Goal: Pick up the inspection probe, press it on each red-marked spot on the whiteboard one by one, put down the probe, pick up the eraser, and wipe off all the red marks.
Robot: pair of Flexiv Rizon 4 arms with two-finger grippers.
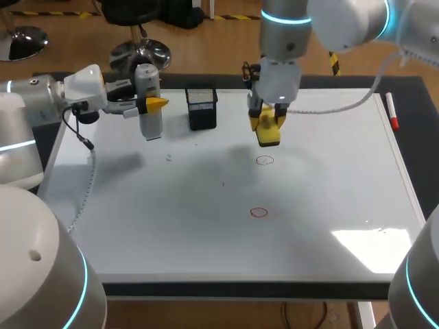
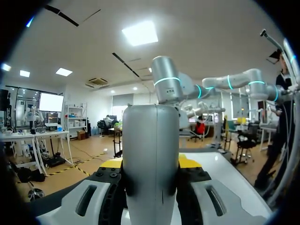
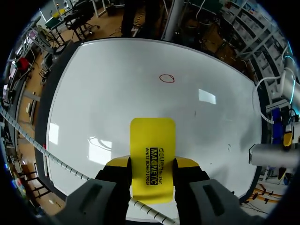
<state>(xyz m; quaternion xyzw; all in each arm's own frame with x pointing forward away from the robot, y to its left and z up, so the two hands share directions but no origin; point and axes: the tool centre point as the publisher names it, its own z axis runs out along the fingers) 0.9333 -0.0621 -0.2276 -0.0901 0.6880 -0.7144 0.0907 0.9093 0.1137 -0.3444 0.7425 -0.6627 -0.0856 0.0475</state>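
Whiteboard (image 1: 329, 205) lies flat on the counter, white and glossy. Two small red circles on it: one mid-board (image 1: 265, 160), one nearer the front (image 1: 258, 212), apart. Probe (image 1: 147, 103), a grey-white cylinder, stands upright over the board's far left corner, clamped between the left fingers (image 1: 158, 103). Eraser (image 1: 267, 131), a flat yellow block, is gripped by the right fingers (image 3: 187, 163), just beyond the mid-board circle; clear of the board.

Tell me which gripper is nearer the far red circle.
Right. The right gripper, shut on the eraser, is beyond the far red circle; the left gripper, holding the probe, is at the whiteboard's left edge.
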